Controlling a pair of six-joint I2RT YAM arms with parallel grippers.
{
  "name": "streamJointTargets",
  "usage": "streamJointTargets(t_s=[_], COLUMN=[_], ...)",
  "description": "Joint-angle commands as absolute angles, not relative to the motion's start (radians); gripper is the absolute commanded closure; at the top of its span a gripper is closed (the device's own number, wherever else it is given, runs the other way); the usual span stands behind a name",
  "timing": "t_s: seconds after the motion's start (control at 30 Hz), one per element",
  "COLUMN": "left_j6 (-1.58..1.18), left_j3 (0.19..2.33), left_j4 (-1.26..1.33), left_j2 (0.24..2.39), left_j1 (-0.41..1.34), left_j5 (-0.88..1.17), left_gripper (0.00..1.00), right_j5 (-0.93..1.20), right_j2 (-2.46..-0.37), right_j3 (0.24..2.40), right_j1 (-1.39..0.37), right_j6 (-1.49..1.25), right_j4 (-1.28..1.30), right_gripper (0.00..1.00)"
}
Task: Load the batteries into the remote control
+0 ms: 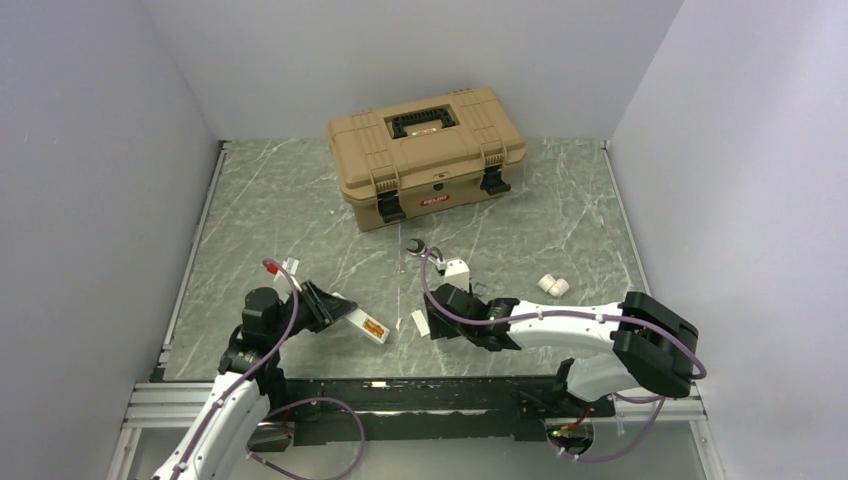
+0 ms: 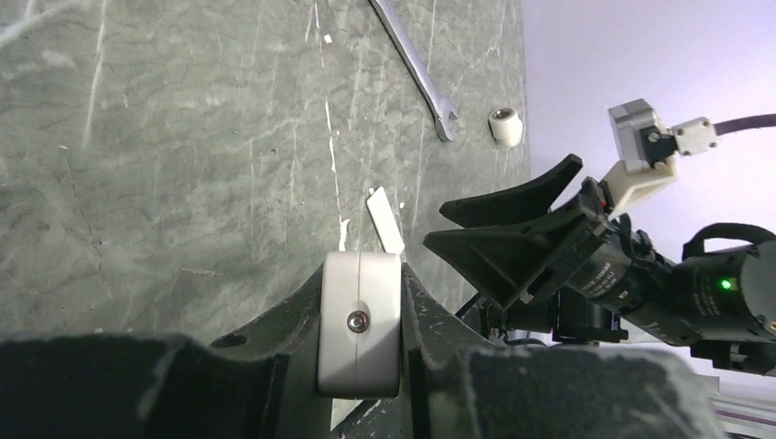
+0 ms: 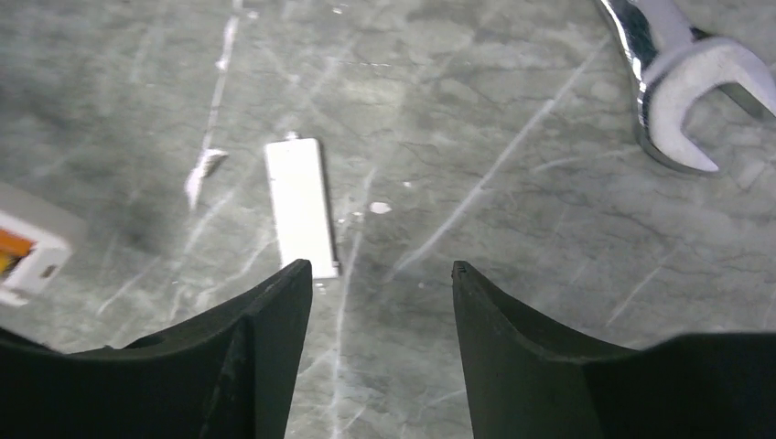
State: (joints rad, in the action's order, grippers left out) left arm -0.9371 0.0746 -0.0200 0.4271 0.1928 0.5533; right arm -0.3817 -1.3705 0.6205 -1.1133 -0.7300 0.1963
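Observation:
My left gripper (image 1: 335, 308) is shut on the remote control (image 1: 362, 322), a slim white bar whose orange recess faces up. In the left wrist view the remote's white end (image 2: 360, 320) sits clamped between the jaws. My right gripper (image 3: 382, 267) is open and holds nothing, low over the table just right of the remote. A flat white cover (image 3: 300, 206) lies on the table in front of its left finger. A white pipe fitting lies on the table behind the right arm, apart from both grippers.
A tan toolbox (image 1: 425, 155) with black latches stands shut at the back centre. A steel wrench (image 3: 677, 82) lies beyond the right gripper, also in the left wrist view (image 2: 416, 69). Grey walls close in both sides.

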Motion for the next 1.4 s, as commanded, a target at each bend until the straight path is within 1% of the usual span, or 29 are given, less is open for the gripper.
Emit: streamJointTargets(t_s=[0.0,0.07,0.17,0.3,0.43,0.6,0.77,0.83,1.1,1.37], left_j6=[-0.935,-0.938,-0.940,-0.934,-0.931,-0.930,-0.932,-0.932,-0.931,-0.938], left_j3=[0.080,0.076,0.071,0.075,0.081,0.086,0.083,0.081,0.080,0.072], left_j4=[0.020,0.020,0.019,0.003,0.002,0.002,0.003,0.002,0.002,0.010], left_j2=[0.413,0.407,0.404,0.394,0.392,0.400,0.398,0.396,0.391,0.391], left_j1=[0.187,0.187,0.188,0.187,0.187,0.187,0.188,0.187,0.187,0.187], left_j5=[0.574,0.574,0.577,0.577,0.575,0.579,0.578,0.577,0.577,0.578], left_gripper=[0.99,0.99,0.99,0.99,0.99,0.99,0.99,0.99,0.99,0.99], right_j5=[-0.404,-0.391,-0.391,-0.433,-0.441,-0.453,-0.423,-0.414,-0.387,-0.394], right_j2=[-1.343,-1.367,-1.420,-1.493,-1.527,-1.581,-1.590,-1.595,-1.632,-1.654], right_j3=[0.633,0.654,0.696,0.748,0.770,0.811,0.799,0.800,0.804,0.807], right_j1=[-1.155,-1.177,-1.222,-1.249,-1.249,-1.249,-1.249,-1.250,-1.251,-1.248], right_j6=[-0.703,-0.664,-0.625,-0.629,-0.613,-0.606,-0.609,-0.613,-0.624,-0.643], right_j4=[0.097,0.096,0.110,0.169,0.170,0.222,0.200,0.202,0.221,0.271], right_gripper=[0.37,0.34,0.31,0.31,0.31,0.36,0.48,0.51,0.58,0.59])
